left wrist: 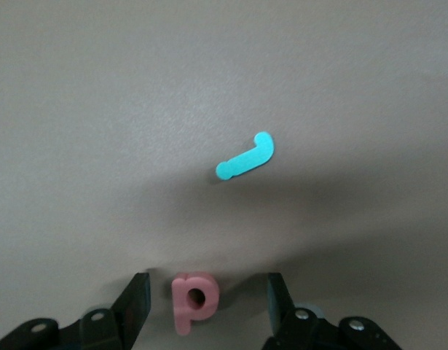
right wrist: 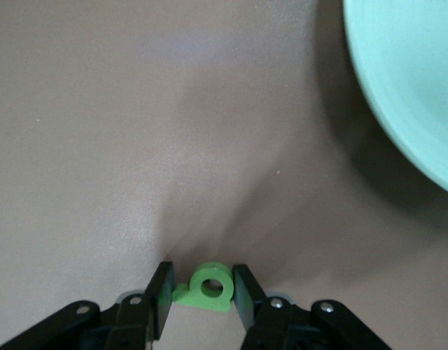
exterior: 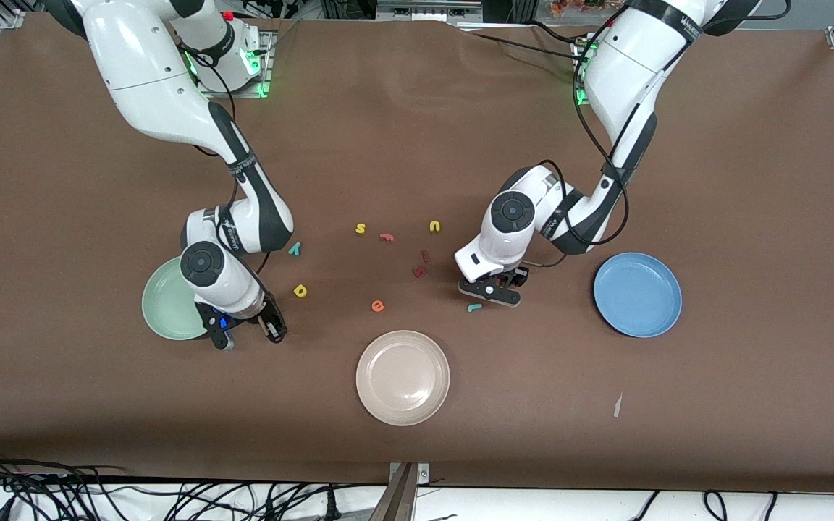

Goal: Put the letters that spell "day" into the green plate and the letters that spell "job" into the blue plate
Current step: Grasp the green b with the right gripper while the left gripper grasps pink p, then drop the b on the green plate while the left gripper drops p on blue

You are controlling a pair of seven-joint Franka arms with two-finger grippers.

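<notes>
Around the beige plate (exterior: pixel 402 377), bare brown surface (exterior: pixel 605 449) is left on the camera-facing side and toward both arms' ends. Farther from the camera, the way is cluttered by the orange "e" (exterior: pixel 378 306) and dark red letters (exterior: pixel 421 265).

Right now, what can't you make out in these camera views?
- Blue "o": seen in no view.
- Pink "b": front view, hidden under the left tool.
- Green "a": front view, hidden under the right tool.
- Green plate: front view, partly covered by the right arm; right wrist view, cut off by the edge.
- Dark red letters: front view, too small to read.
</notes>
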